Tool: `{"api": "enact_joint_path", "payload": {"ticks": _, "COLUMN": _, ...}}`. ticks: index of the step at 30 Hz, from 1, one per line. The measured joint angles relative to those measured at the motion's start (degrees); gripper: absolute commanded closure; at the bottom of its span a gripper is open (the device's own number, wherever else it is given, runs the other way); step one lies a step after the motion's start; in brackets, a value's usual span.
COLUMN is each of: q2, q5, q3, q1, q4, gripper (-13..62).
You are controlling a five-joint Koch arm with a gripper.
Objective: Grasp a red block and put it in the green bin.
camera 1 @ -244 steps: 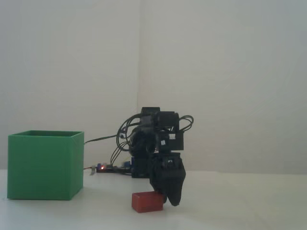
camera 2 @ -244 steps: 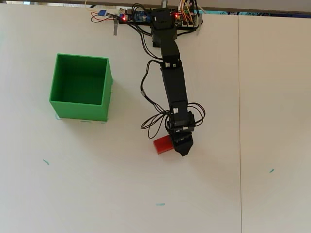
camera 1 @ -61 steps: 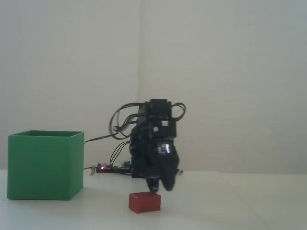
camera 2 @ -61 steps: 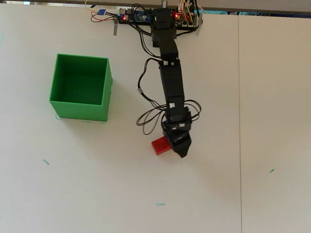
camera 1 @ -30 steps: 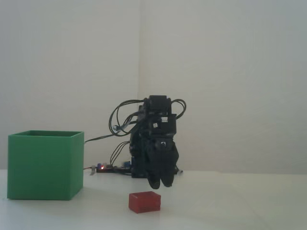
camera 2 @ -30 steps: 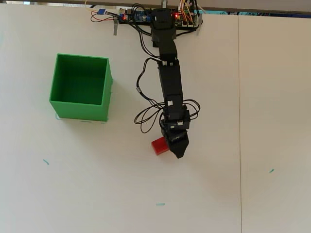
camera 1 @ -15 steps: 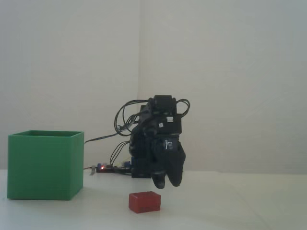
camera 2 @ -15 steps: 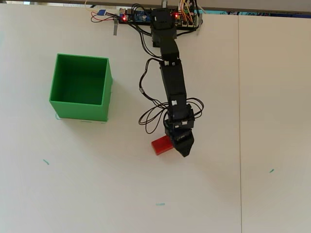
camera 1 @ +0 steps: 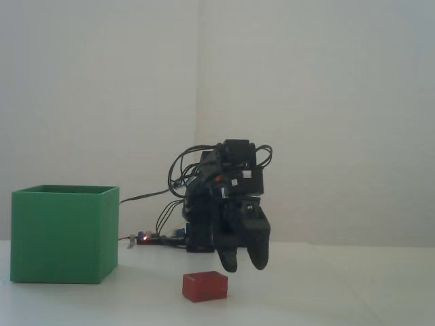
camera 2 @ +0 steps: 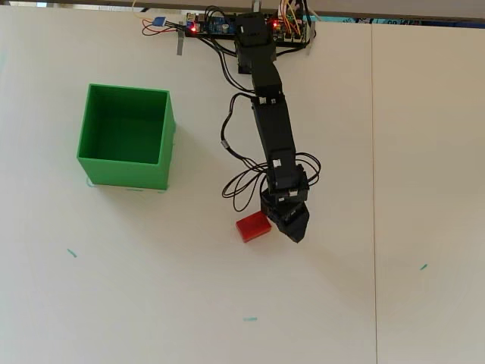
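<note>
Two task items were on the white table (camera 2: 151, 288): the red block (camera 1: 204, 286) and the green bin (camera 1: 64, 234). The red block (camera 2: 253, 227) lay flat on the table surface, well apart from the green bin (camera 2: 127, 136), which stood upright with its open top facing up, toward the left side in both the fixed view and the overhead view.

The gripper (camera 1: 243, 266) hung above the table, higher than the block and offset to its right in the fixed view. Two fingertips showed in that view with a visible gap between them, so the jaws stood partly apart. Nothing was held between them. In the overhead view the gripper (camera 2: 294, 231) sat just beside the block's right edge; contact could not be confirmed from that view, while the fixed view showed clear space between the tips and the block's top.

The arm (camera 2: 273, 129) extended from its base at the top edge of the overhead view, next to a circuit board (camera 2: 208, 26) with a lit red indicator. Loose black cables (camera 2: 241, 186) looped off the wrist.
</note>
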Motion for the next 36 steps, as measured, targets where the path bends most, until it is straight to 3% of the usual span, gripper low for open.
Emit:
{"api": "enact_joint_path", "payload": {"ticks": 26, "q2": -0.7, "q5": 1.4, "q3": -1.1, "q1": 9.0, "q4": -1.1, "gripper": 16.0}}
{"api": "enact_joint_path", "payload": {"ticks": 36, "q2": 7.6, "q5": 1.4, "q3": -1.1, "q1": 8.6, "q4": -0.9, "gripper": 15.9}}
